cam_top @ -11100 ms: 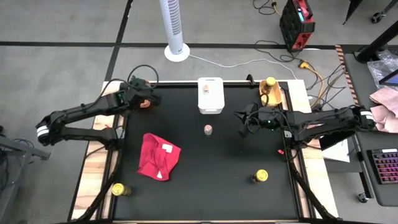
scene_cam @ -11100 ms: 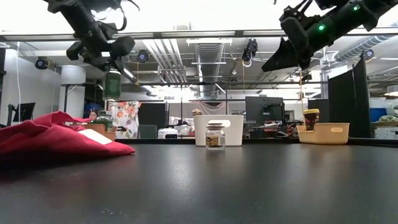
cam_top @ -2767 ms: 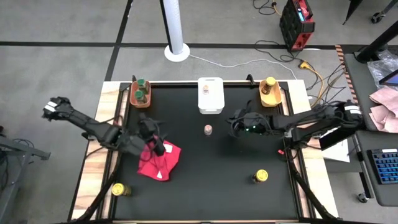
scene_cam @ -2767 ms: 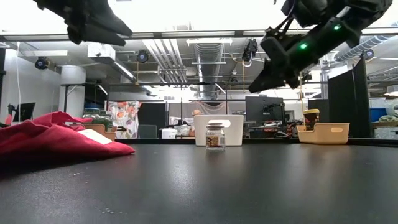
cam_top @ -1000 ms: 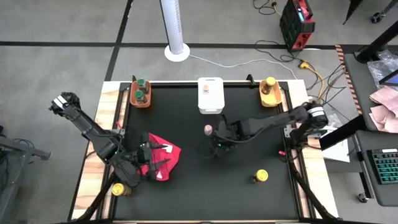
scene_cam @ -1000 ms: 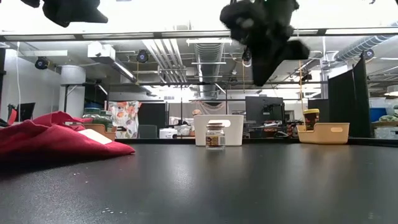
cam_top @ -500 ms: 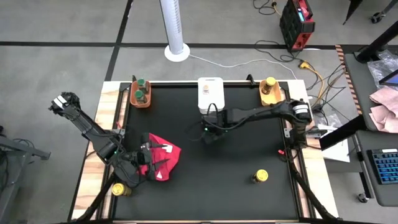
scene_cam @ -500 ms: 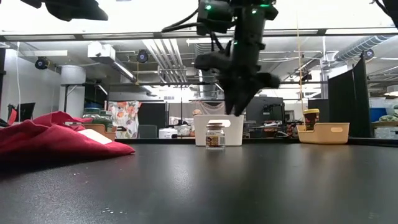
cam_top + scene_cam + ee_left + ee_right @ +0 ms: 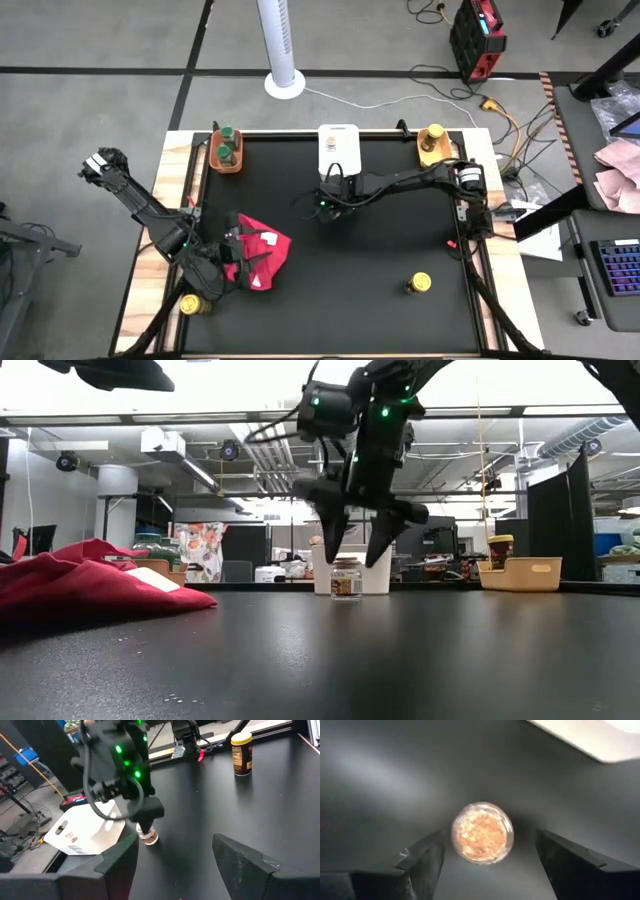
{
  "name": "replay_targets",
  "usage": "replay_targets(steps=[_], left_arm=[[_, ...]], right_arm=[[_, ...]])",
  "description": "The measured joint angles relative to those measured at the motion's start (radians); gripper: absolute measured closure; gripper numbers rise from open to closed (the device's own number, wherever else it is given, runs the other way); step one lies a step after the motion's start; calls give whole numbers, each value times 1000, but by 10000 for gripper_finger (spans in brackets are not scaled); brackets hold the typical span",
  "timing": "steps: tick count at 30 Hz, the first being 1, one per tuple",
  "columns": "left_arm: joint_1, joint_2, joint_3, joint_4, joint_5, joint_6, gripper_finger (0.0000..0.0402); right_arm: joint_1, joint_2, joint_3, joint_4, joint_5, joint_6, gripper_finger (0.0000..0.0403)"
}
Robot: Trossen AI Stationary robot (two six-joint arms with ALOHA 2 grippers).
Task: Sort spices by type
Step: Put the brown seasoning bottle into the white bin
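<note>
Pale pink is the lid I'm looking down on: the right wrist camera sits straight above a small spice jar (image 9: 482,833) standing upright on the black table (image 9: 380,290), just in front of the white bin (image 9: 338,150). My right gripper (image 9: 353,558) hangs over it with its claw spread wide and empty, one finger on either side of the jar and neither touching yet. To do this well I want the jar centred between the fingers before I drop, then a straight vertical descent so the tips clear the lid and close on the glass body, not the cap. Any sideways drift could tip it, so I'd go slow.

My left gripper (image 9: 175,865) waits by the red cloth (image 9: 255,255), its claw also open and holding nothing. Two yellow-lidded jars stay out on the table, one (image 9: 420,284) near the front right, one (image 9: 190,304) at the front left edge.
</note>
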Motion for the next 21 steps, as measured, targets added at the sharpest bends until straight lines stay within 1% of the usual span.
replay_targets(steps=[4, 9, 18, 20, 21], left_arm=[[0, 0, 0, 2, -13, -11, 164], [0, 1, 0, 6, -16, -90, 164], [-1, 6, 0, 6, -16, -265, 164], [-1, 18, 0, 6, -16, -296, 164], [-1, 26, 0, 6, -16, -305, 164]], right_arm=[[1, 40, 0, 5, -1, -9, 109], [2, 56, 0, 8, -3, -27, 137], [2, 55, 0, 11, -1, -86, 236], [4, 55, 0, 11, -2, -97, 252], [7, 55, 0, 12, -1, -100, 270]])
